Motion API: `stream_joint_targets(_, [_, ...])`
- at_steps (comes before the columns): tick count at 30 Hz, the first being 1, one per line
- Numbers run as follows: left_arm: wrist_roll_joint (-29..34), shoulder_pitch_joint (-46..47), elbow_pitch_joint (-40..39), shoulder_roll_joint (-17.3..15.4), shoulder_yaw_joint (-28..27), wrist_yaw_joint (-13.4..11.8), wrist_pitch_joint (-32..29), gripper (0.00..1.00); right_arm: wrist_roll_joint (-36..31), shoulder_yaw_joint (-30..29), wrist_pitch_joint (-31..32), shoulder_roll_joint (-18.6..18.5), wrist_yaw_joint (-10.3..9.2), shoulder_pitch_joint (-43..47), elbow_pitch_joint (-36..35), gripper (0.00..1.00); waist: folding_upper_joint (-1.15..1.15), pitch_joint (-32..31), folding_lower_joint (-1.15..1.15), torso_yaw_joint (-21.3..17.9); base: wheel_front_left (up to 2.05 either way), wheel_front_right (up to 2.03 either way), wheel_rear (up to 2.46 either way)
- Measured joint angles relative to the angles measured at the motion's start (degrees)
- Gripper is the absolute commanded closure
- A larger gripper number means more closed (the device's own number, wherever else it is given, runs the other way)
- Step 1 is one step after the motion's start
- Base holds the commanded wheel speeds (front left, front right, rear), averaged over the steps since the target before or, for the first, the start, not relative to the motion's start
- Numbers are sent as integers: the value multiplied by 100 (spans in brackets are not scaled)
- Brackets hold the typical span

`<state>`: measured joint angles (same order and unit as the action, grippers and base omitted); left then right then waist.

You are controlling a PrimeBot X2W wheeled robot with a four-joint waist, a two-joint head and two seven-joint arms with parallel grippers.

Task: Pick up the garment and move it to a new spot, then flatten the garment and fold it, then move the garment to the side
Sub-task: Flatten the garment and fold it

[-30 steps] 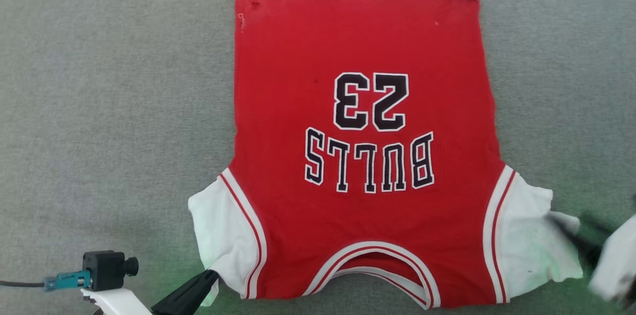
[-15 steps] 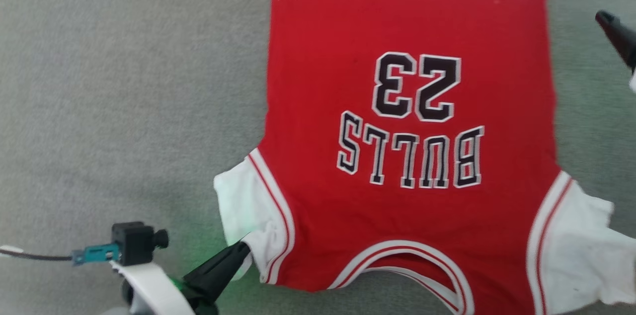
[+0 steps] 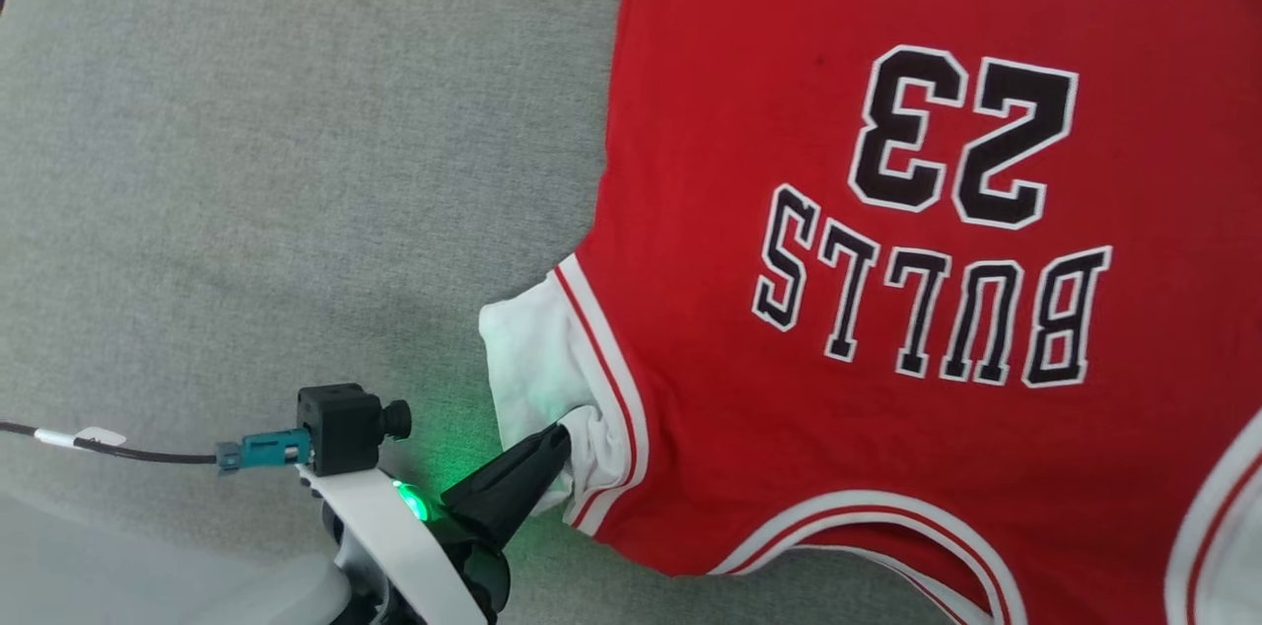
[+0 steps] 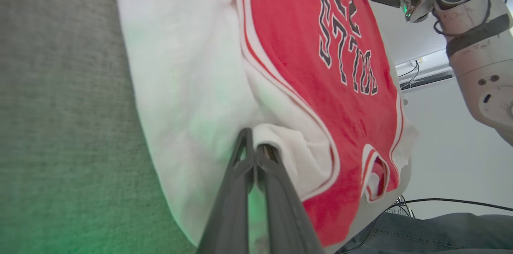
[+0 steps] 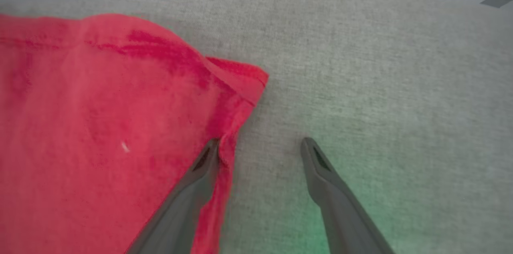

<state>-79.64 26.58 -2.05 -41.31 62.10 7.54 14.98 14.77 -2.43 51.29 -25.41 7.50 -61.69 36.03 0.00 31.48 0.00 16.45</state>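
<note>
**A:** What takes up the most room?

**B:** A grey cloth surface, filling the left half of the head view. The garment lies flat on it across the right half. Its number 23 and lettering read upside down.

**A:** And the arms?

**B:** The left gripper, at lower centre, has its fingers pressed together on a fold of the white sleeve. In the right wrist view the right gripper is spread wide. One finger touches the garment's red edge below a corner, the other is over bare grey.

**A:** Anything small?

**B:** A green light glows on the left wrist, lower left.
</note>
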Motion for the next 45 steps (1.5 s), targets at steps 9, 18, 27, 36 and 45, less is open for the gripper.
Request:
stream_joint_targets(9, [-1, 135, 36, 123, 87, 0, 0, 100, -57, 93, -138, 97, -3, -475, 713, 51, 0, 113, 0, 148, 0, 0, 0])
stream_joint_targets(18, [-23, 183, 88, 193, -10, 0, 1, 100, 123, 224, -420, 136, 1, -598, 1088, 100, 0, 21, 0, 81, 0, 0, 0])
stream_joint_targets(27, [-23, -243, 168, 114, -356, 0, 9, 100, 1217, 1128, -203, -426, 1, 451, 223, 100, 0, -549, 0, -124, 0, 0, 0])
stream_joint_targets(36, [26, -839, 259, -46, -808, 0, 9, 100, 2993, 1322, 630, -1610, 1, 3277, -2137, 100, 0, -1135, 0, -558, 0, 0, 0])
stream_joint_targets(45, [104, -1303, 297, -138, -1247, 0, 9, 100, 3314, 582, 1018, -1138, 0, 6655, -4356, 100, 0, -1495, 0, -963, 0, 0, 0])
